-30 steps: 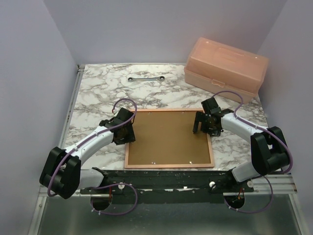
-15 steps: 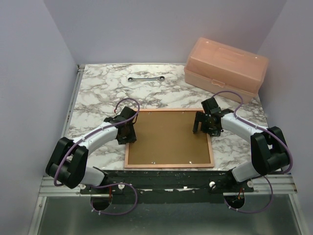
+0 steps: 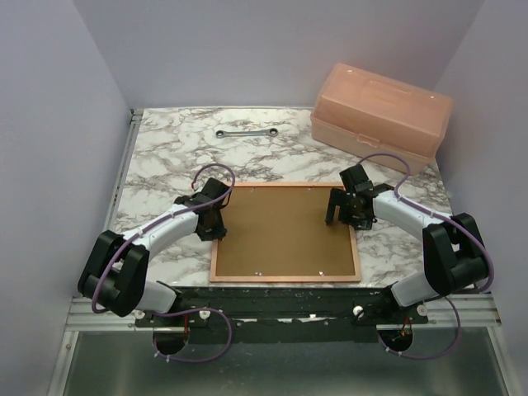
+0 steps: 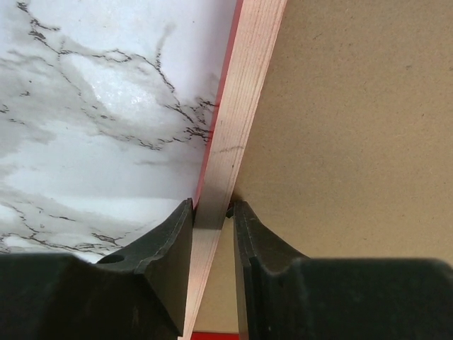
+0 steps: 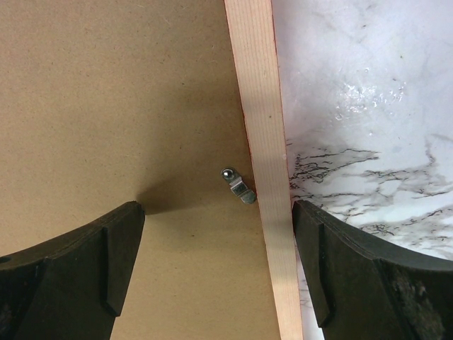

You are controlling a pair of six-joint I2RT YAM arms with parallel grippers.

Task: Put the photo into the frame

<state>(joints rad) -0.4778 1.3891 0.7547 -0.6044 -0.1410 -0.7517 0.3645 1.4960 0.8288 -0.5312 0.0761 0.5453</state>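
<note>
Face-down at centre of the top view, on the marble table [image 3: 165, 165]: the frame [image 3: 285, 278], brown backing board [image 3: 285, 233] within. Left rail pinched by the left gripper [image 4: 212, 211], jaws closed against both sides. Right rail straddled by the right gripper [image 5: 216, 212], jaws wide apart.

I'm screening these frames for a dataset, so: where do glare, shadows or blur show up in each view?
Top view: even light, sharp, no harsh shadows on the brown backing board. Left wrist view: the black left gripper is dark and soft-edged, the pale wood frame crisp. Right wrist view: glare on the white marble table, soft shadow on the board.
</note>
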